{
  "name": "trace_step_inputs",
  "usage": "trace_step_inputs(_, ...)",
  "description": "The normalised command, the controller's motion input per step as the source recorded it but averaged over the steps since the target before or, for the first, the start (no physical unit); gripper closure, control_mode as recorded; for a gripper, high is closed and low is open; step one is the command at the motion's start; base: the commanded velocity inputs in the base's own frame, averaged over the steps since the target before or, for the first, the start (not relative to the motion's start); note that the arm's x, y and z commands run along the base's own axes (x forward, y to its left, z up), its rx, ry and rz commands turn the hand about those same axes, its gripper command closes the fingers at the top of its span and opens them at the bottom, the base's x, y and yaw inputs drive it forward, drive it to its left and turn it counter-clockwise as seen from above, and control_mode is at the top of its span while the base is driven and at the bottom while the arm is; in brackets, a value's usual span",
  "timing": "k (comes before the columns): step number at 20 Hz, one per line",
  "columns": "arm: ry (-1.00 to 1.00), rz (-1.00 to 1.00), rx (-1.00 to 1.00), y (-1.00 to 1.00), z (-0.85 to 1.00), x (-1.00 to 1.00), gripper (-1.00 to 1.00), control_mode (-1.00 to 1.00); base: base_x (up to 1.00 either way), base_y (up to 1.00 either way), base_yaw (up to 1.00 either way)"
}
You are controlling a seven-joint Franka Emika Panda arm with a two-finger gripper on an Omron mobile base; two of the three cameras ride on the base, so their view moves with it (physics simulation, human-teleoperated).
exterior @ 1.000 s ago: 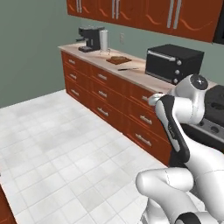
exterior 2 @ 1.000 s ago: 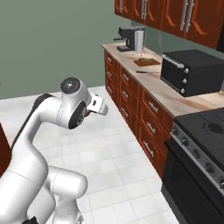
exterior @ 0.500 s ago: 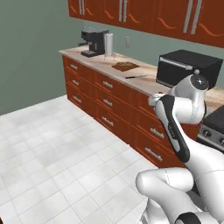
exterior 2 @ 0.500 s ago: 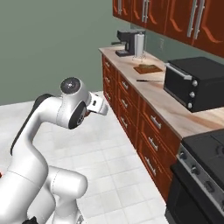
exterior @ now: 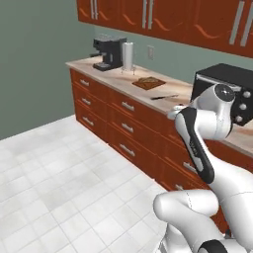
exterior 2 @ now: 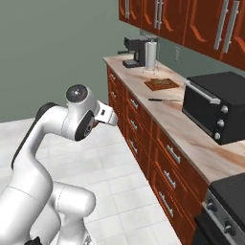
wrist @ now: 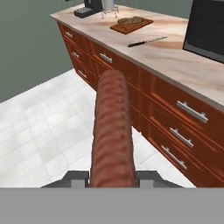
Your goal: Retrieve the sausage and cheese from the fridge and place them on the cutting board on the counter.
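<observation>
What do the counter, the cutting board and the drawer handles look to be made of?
Counter: polished stone, judging by its beige-brown marbling. Cutting board: likely wood, matte brown with a darker rim. Drawer handles: probably brushed metal, silver with a soft sheen.

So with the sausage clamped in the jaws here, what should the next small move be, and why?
Probably drive the base on along the counter toward the cutting board. The gripper is shut on the sausage, which sticks out over the floor. The board lies well ahead, past a knife and short of the paper-towel stand, seemingly too far to set down yet.
</observation>
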Motion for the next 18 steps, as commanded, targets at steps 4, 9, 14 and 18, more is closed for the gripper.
trace_step_inputs(4, 0.00, 0.00, 0.00, 0.00, 0.00, 0.00, 1.00, 1.00, 0.84, 0.00, -0.12)
trace_step_inputs(9, 0.00, 0.00, 0.00, 0.00, 0.00, 0.00, 1.00, 1.00, 0.83, 0.01, -0.17)
trace_step_inputs(14, 0.00, 0.00, 0.00, 0.00, 0.00, 0.00, 1.00, 1.00, 0.62, 0.25, -0.47)
trace_step_inputs(18, 0.00, 0.00, 0.00, 0.00, 0.00, 0.00, 1.00, 1.00, 0.56, 0.34, -0.53)
